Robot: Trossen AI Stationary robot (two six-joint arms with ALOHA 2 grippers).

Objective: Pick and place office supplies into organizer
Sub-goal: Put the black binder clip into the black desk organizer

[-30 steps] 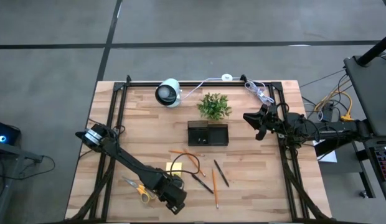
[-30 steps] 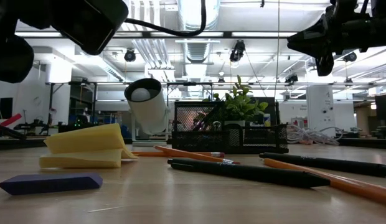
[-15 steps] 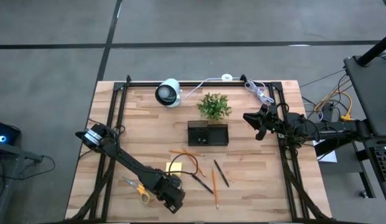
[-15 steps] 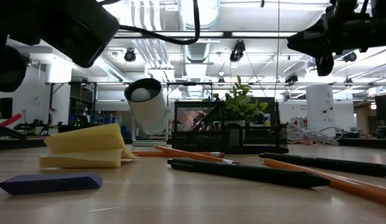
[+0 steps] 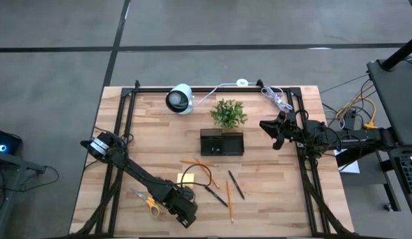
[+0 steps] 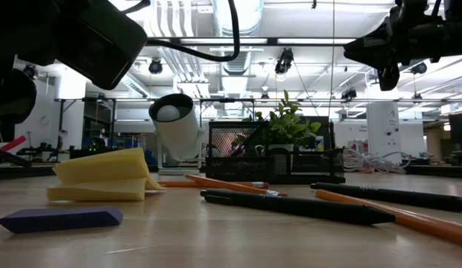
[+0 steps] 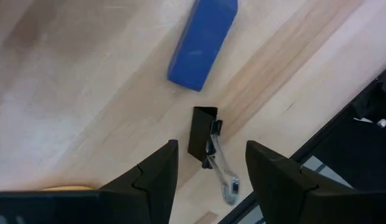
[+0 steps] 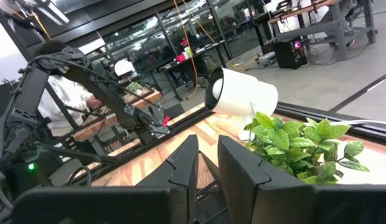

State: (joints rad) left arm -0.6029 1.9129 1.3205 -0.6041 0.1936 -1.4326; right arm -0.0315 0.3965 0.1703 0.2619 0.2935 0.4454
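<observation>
My left gripper (image 5: 186,214) hangs open near the table's near edge; in the left wrist view (image 7: 210,163) its fingers stand above a small dark binder clip (image 7: 203,132) that lies flat on the wood, without touching it. A blue block (image 7: 202,42) lies just beyond the clip and also shows in the low view (image 6: 59,218). The yellow sticky-note pad (image 5: 186,178), yellow-handled scissors (image 5: 147,201) and several pens and pencils (image 5: 227,189) lie on the table. The black organizer (image 5: 222,143) stands in front of the plant. My right gripper (image 5: 269,129) waits high at the right, shut and empty.
A green potted plant (image 5: 228,113) and a white round lamp (image 5: 180,98) stand at the far side. Black frame rails (image 5: 119,133) run along the table's edges; one (image 7: 355,143) lies close beside the clip. Cables (image 5: 279,99) lie at the far right corner.
My left gripper has come down a little toward the table near the blue block and the clip, still open. Nothing on the table has moved.
</observation>
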